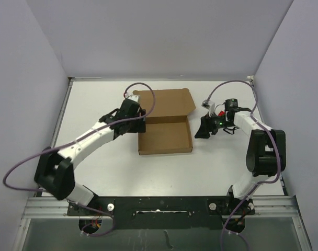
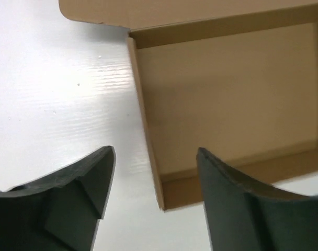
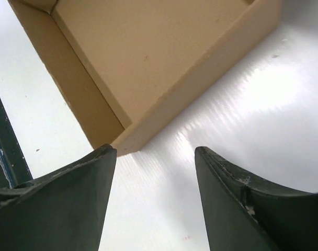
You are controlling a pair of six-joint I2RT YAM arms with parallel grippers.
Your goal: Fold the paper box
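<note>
— Where's the paper box point(image 1: 167, 130)?
— Middle of the white tabletop point(image 1: 164, 172), plain brown, lid flap laid open toward the pale back wall point(image 1: 159, 36).
— And the jaws?
— Both spread and empty: left jaws at its left wall, right jaws near its right side.

overhead view looking down from behind, wrist views low and close, all sharing the paper box point(image 1: 166, 137)
</note>
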